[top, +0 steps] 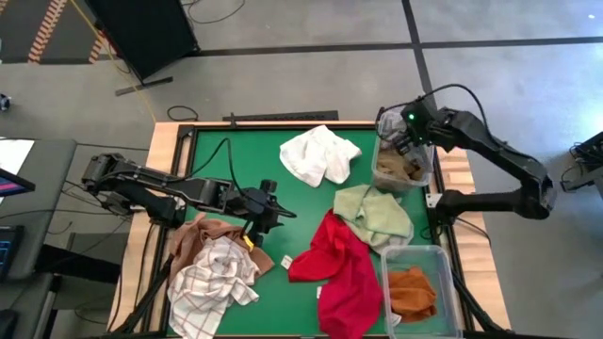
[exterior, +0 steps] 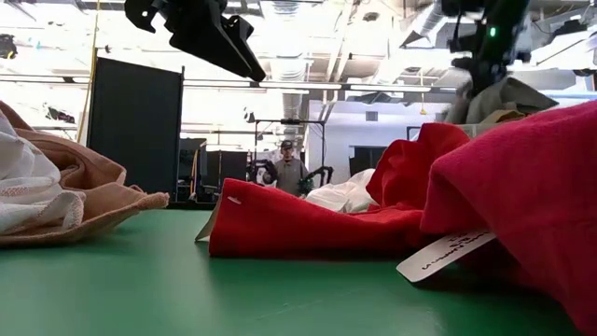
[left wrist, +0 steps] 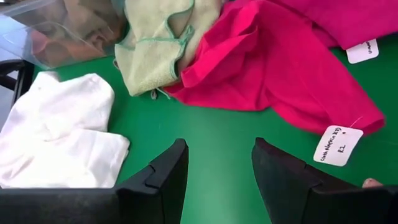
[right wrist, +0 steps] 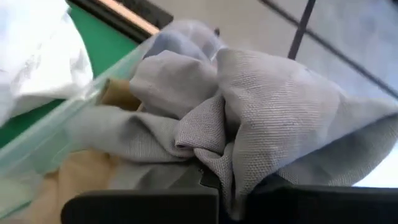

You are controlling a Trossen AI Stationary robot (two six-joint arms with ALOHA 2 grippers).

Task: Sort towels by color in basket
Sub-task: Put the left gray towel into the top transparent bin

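My right gripper [top: 403, 132] is shut on a grey towel [right wrist: 267, 106] over the far end of a clear bin [top: 429, 174] that holds tan and brown cloth [top: 403, 169]. My left gripper [left wrist: 221, 168] hangs open above bare green table, with nothing between its fingers. It stands between a brown towel [top: 193, 235] under a white red-checked towel [top: 212, 282] and the red towel [top: 339, 273]. A white towel [top: 318, 153] and a pale green towel [top: 375, 215] lie crumpled on the table. A rust orange towel [top: 412, 292] lies in the near clear bin [top: 443, 259]. My right gripper pinches a bunched fold of the grey towel [right wrist: 214, 158] between its two fingers, several layers together. The fingers slant downward. The towel billows out ahead of them above the bin's rim [right wrist: 74, 134]. I cannot tell whether it touches the bin.
Paper tags [left wrist: 339, 144] hang off the red towel. Wooden rails [top: 165, 155] edge the green table. In the room behind the table a person [exterior: 287, 168] stands far off. Bare green surface lies in the table's middle [top: 283, 198].
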